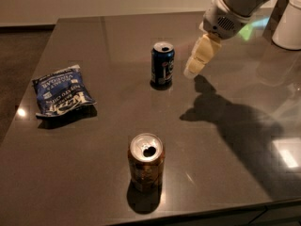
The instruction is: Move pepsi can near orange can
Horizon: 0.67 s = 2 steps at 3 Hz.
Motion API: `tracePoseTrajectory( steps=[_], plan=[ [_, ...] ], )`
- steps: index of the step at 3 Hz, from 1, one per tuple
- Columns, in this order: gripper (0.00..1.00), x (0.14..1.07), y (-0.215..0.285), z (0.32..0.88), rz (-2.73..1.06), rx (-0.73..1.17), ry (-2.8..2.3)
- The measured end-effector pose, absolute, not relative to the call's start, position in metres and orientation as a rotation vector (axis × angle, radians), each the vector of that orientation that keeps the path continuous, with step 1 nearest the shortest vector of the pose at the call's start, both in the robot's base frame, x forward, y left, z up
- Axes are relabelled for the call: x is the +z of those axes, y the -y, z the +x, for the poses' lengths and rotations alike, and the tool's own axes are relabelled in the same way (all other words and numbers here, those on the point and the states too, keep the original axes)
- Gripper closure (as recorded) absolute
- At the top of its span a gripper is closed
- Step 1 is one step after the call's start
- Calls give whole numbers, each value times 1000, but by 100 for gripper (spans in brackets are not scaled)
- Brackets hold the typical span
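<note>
The pepsi can, dark blue with a silver top, stands upright on the dark table near its middle back. The orange can, orange-brown with an open silver top, stands upright near the table's front edge, well apart from the blue can. My gripper hangs from the white arm coming in from the upper right. Its cream fingers point down and left, a short way to the right of the pepsi can and not touching it. It holds nothing.
A flat blue chip bag lies at the table's left side. A white object stands at the far right back. The dark table ends at the front edge just below the orange can.
</note>
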<state>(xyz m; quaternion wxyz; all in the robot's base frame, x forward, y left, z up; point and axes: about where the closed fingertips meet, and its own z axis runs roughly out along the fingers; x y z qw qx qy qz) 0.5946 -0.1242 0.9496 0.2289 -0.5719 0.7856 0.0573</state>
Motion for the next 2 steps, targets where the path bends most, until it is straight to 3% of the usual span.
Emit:
tracePoseTrajectory(
  steps=[2],
  plan=[
    [0, 929, 82, 634, -1557, 277, -2147]
  ],
)
